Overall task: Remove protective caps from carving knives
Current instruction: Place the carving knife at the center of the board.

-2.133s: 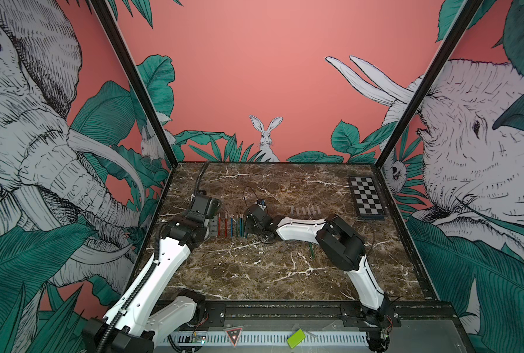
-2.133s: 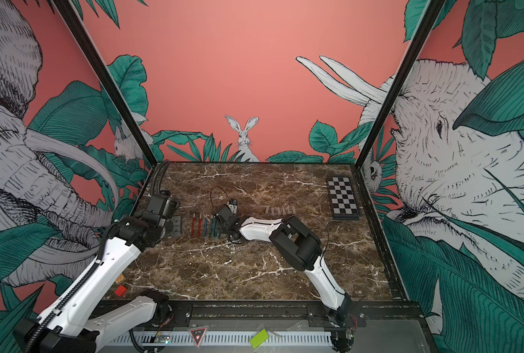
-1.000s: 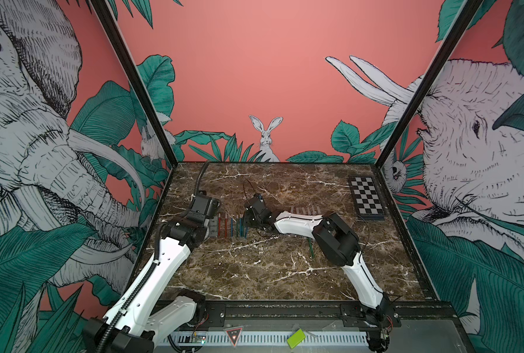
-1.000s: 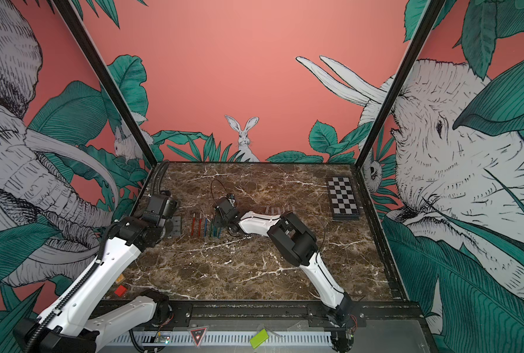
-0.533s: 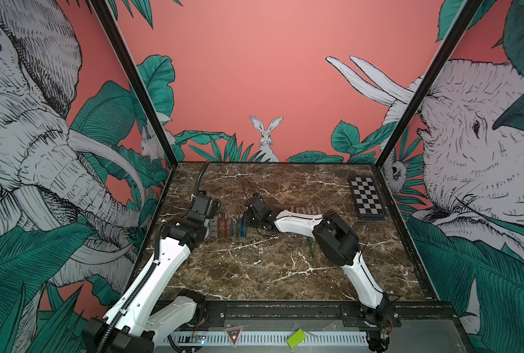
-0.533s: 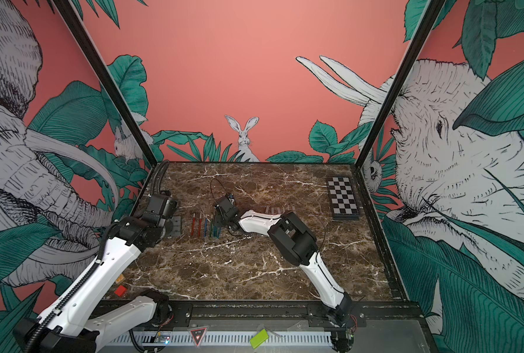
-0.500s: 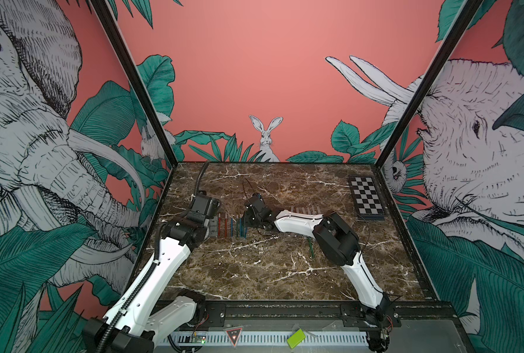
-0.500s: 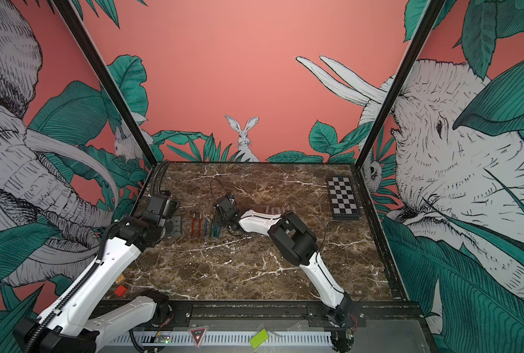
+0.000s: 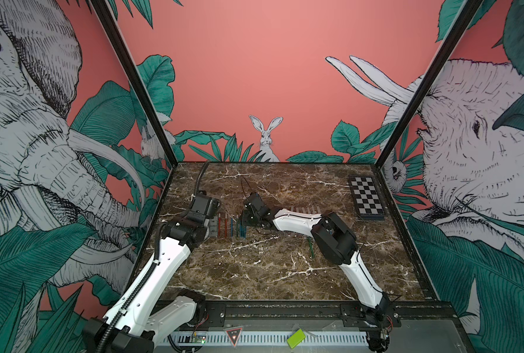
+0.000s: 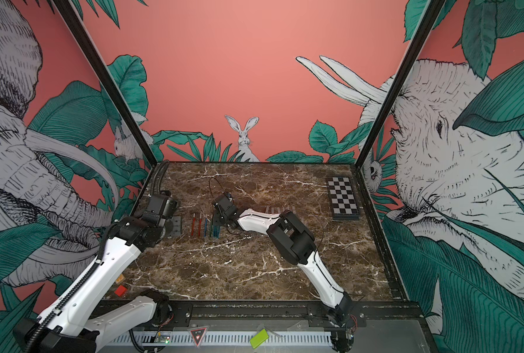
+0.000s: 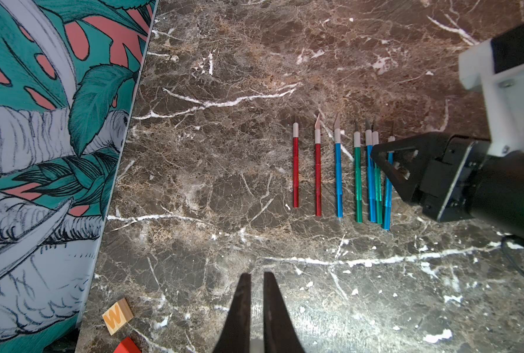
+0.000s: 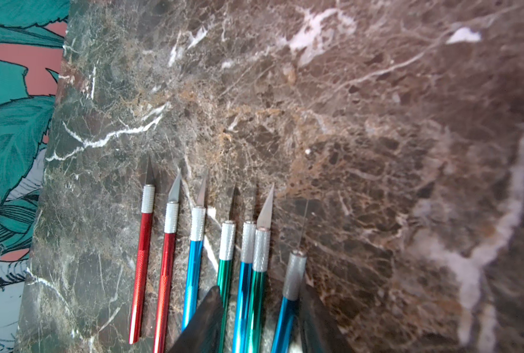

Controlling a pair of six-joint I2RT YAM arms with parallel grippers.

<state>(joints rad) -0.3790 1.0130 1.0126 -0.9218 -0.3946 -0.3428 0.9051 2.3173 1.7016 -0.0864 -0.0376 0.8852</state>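
Several carving knives (image 11: pixel 340 171) with red, blue and green handles lie side by side on the marble, their blades bare (image 12: pixel 199 253); in both top views the row (image 9: pixel 231 224) (image 10: pixel 205 225) sits left of centre. My right gripper (image 12: pixel 259 293) (image 9: pixel 243 223) hangs low over the row's right end, open, its fingers (image 11: pixel 398 165) straddling several handles without gripping any. A slanted blue knife (image 12: pixel 288 299) lies against one finger. My left gripper (image 11: pixel 256 276) is shut and empty, nearer the front and apart from the row. A row of protective caps (image 9: pixel 305 210) (image 10: pixel 277 209) lies behind the right forearm.
A single green knife (image 9: pixel 310 247) lies under the right arm's elbow. A black-and-white checkerboard (image 9: pixel 367 198) rests at the back right. A wooden letter block (image 11: pixel 117 316) and a red block (image 11: pixel 129 347) sit by the left wall (image 11: pixel 56 152).
My right gripper has shifted a little left and back, over the right end of the knife row. The left arm has stayed still.
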